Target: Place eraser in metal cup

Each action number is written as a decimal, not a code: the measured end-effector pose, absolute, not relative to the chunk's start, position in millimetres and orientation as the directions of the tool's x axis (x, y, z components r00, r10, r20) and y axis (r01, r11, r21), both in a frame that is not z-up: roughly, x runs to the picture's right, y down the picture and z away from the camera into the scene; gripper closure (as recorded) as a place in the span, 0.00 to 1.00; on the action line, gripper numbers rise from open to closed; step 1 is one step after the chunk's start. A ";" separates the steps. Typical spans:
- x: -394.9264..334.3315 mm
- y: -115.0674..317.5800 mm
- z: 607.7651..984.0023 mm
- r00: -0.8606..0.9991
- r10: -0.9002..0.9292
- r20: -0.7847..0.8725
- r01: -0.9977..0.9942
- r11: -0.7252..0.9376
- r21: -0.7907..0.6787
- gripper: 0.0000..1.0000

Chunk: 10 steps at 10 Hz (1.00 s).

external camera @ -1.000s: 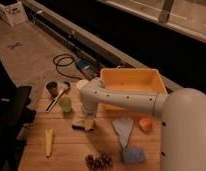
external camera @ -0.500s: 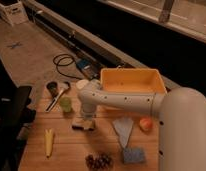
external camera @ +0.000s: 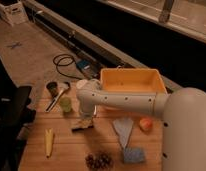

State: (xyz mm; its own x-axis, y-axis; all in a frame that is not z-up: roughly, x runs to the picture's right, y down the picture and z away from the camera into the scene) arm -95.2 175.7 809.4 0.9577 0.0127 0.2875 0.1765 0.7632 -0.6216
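Note:
My gripper hangs down from the white arm onto the wooden table, at its middle left. A small dark flat piece, the eraser, shows at the gripper's lower left edge, on the table and mostly hidden by the gripper. The metal cup is a short dark cup standing upright at the table's far left corner, well away from the gripper, up and to the left.
A light green cup stands between the gripper and the metal cup, with a long-handled tool beside it. A yellow bin is at the back. A grey cloth, orange ball, blue sponge, grapes and a yellow item lie around.
The arm has moved very slightly. The gripper stays low at the same spot over the eraser. Nothing else has moved.

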 end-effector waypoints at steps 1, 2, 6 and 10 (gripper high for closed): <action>-97.3 160.0 797.3 0.952 0.001 0.305 0.189 0.782 -0.593 1.00; -98.6 134.5 781.2 0.945 -0.012 0.326 0.201 0.808 -0.553 1.00; -110.1 33.6 743.0 0.918 -0.063 0.391 0.232 0.885 -0.402 1.00; -135.9 -44.7 718.9 0.873 -0.111 0.474 0.266 0.924 -0.274 1.00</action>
State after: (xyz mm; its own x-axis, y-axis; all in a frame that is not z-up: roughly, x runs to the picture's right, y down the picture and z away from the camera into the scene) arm -135.9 -44.7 718.9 0.8734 -0.1110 0.4741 0.2663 0.9241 -0.2742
